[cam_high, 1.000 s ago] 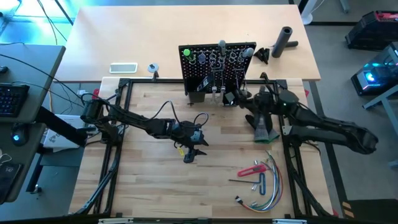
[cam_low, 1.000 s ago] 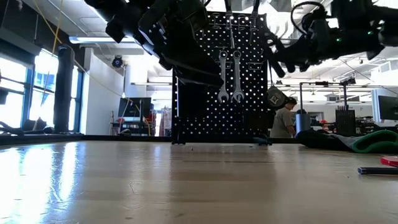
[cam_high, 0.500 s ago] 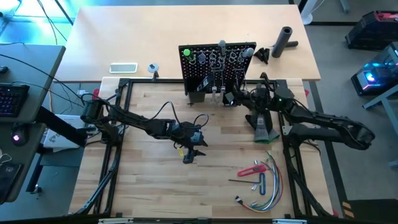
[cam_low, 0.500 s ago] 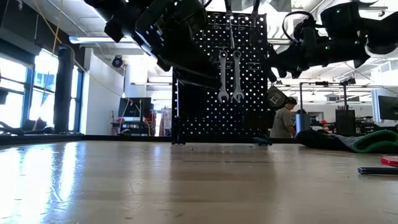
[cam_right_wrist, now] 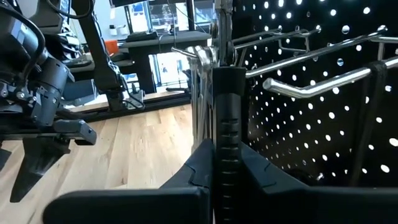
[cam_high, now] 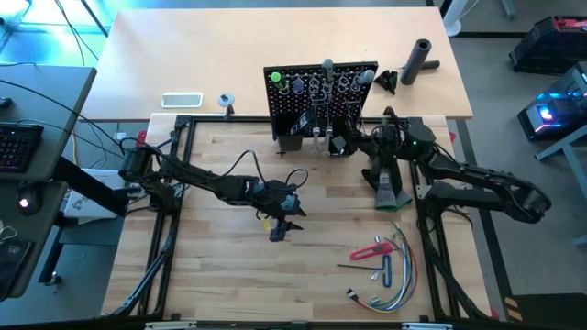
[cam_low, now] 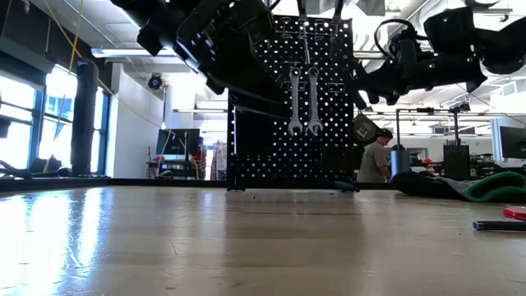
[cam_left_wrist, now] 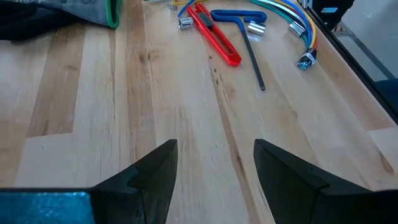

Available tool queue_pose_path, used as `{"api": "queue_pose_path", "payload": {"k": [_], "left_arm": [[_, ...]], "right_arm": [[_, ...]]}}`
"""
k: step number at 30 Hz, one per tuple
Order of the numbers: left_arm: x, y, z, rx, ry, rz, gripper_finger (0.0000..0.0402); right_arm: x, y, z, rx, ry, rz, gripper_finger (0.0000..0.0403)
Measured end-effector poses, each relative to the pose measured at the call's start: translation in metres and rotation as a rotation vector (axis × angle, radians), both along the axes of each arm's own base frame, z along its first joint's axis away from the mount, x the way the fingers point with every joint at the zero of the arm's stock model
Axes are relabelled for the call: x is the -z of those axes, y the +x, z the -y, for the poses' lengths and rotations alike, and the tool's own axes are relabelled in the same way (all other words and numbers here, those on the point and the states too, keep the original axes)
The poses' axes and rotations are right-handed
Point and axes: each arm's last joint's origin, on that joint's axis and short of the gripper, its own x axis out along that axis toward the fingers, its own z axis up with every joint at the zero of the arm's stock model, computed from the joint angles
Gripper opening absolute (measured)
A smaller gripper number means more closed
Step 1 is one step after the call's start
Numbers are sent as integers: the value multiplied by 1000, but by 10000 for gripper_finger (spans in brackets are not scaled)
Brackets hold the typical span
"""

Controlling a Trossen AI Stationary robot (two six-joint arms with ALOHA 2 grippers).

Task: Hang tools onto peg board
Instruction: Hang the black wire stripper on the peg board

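At back of table, peg board (cam_high: pixel 319 96) upright; wrenches (cam_low: pixel 303 100) hang vert. (heads down).

Glossy wooden table (cam_low: pixel 246 238), shiny metal wrenches (cam_low: pixel 303 100)

2 silver wrenches (cam_low: pixel 303 100) hang on 1 peg board (cam_high: pixel 319 99). On the table lie 1 red-handled tool (cam_left_wrist: pixel 213 33), 1 hex key (cam_left_wrist: pixel 244 37), 1 bundle of coloured wires (cam_high: pixel 396 271) and 1 glove (cam_high: pixel 389 191). Behind the board stands 1 black cylinder (cam_high: pixel 420 59); left of the board lies 1 phone (cam_high: pixel 182 100).
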Motion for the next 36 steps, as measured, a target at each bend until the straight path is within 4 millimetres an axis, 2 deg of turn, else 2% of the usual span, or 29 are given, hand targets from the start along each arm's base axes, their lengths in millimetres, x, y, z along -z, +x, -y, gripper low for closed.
{"api": "queue_pose_path", "payload": {"k": [16, 25, 29, 36], "left_arm": [[0, 0, 0, -4, -6, -6, 207], [0, 0, 0, -4, -7, -8, 207], [1, 0, 0, -5, -8, -9, 207], [1, -1, 0, -5, -8, -12, 207]], "right_arm": [[13, 11, 15, 22, 27, 4, 23], [13, 11, 17, 60, 21, 13, 27], [13, 11, 18, 86, 33, 18, 43], [16, 11, 18, 100, 74, 6, 97]]}}
